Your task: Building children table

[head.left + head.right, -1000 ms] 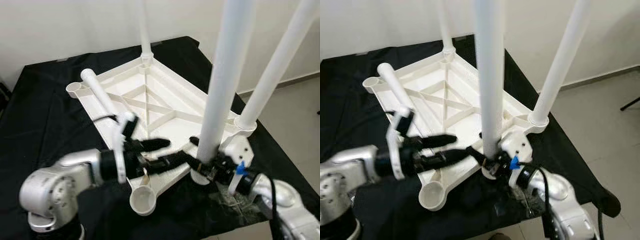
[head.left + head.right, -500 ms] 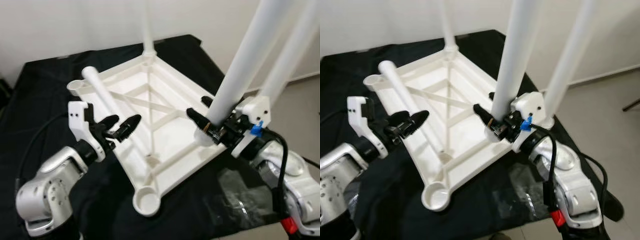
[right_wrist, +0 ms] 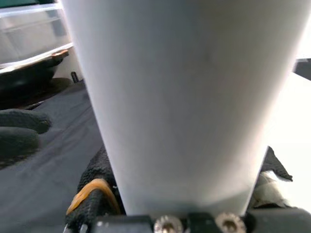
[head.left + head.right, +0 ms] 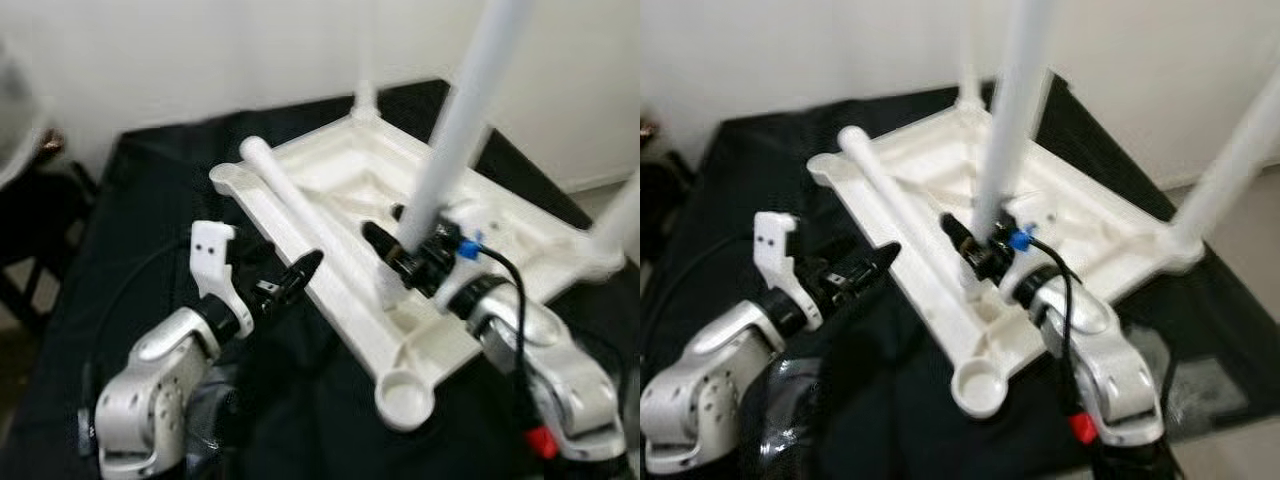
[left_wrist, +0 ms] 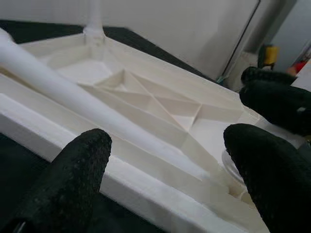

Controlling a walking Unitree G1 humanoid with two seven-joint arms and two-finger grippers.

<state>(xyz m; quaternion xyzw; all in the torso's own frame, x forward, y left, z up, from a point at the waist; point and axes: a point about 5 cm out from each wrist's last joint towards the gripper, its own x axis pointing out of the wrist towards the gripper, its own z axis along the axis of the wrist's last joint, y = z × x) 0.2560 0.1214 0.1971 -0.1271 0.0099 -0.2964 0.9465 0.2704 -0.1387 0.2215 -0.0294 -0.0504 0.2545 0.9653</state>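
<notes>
The white tabletop [image 4: 1090, 215] lies upside down on a black cloth. My right gripper [image 4: 397, 243] is shut on the base of a white leg [image 4: 455, 130] and holds it tilted over the tabletop's near half; up close the leg [image 3: 184, 97] sits between the fingers. A loose leg [image 4: 290, 205] lies along the tabletop's left rim. My left gripper [image 4: 295, 275] is open just off that rim, its fingertips [image 5: 73, 179] apart, with the loose leg [image 5: 73, 94] ahead of them. An empty corner socket [image 4: 405, 398] is nearest me.
Two legs stand in sockets, one at the far corner [image 4: 365, 70] and one at the right corner [image 4: 1240, 150]. The black cloth [image 4: 150, 200] covers the surface all round. A dark object [image 4: 30, 220] stands at the left. Clear plastic [image 4: 1205, 385] lies on the cloth at the right.
The camera has swung, so the scene has shifted. My right gripper carried the leg from the front edge inward over the tabletop. My left gripper drew back to the left rim.
</notes>
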